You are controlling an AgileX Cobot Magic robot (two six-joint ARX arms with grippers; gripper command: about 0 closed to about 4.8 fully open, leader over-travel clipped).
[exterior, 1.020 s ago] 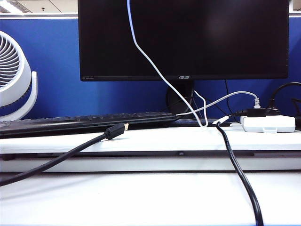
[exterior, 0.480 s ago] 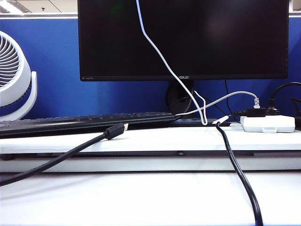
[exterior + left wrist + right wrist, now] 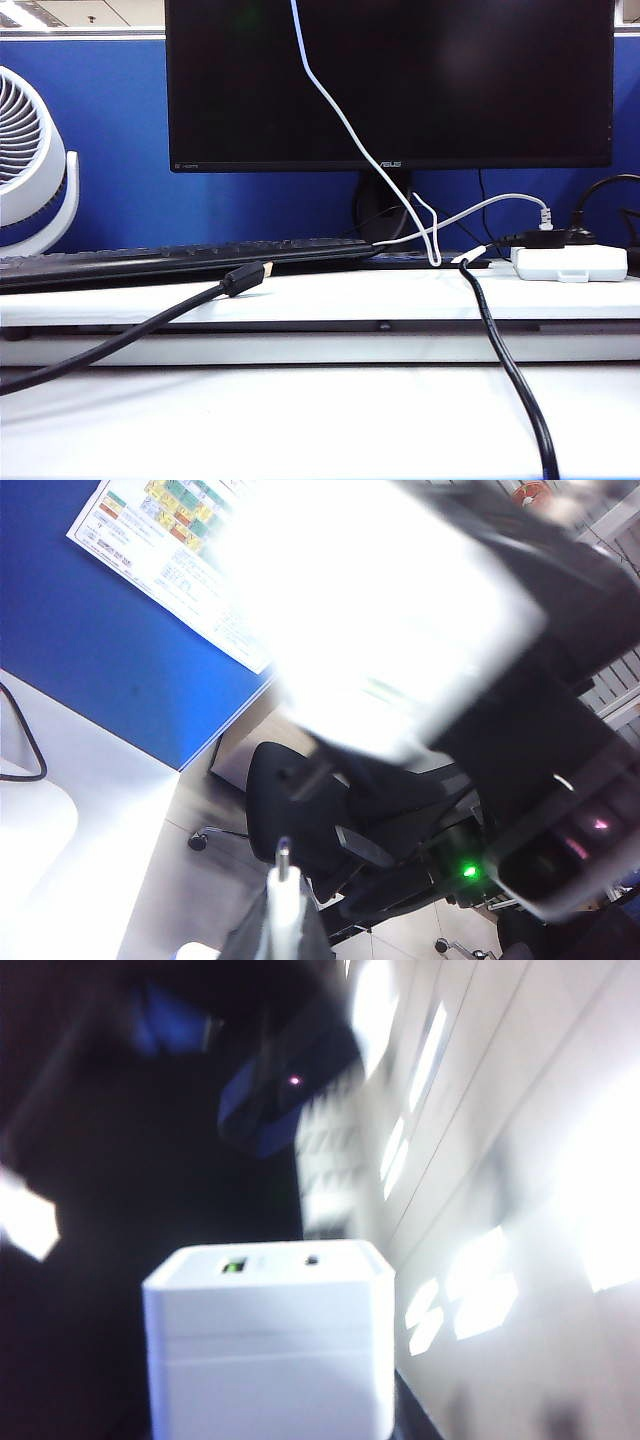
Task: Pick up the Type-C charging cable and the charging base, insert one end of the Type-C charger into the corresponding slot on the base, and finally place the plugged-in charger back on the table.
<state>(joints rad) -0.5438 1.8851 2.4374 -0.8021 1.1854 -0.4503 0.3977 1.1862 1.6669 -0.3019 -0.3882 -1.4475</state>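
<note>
Mid-task, pre-insertion: Type-C charging cable (image 3: 345,130) is seen hanging from above the table (image 3: 300,420), its plug (image 3: 283,880) pinched in the clenched left gripper (image 3: 283,920). Charging base (image 3: 270,1335) is grasped aloft by the wide-set right gripper (image 3: 270,1400), w/ ports facing out. Plugging in and set-down remain.

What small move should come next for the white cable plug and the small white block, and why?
Probably a slow move of the left gripper, shut on the thin white Type-C charging cable, bringing its metal plug tip toward the slots on the small white plastic charging base held in the right gripper. The plug is not yet inserted; the blurred base looms close ahead in the left wrist view.
</note>
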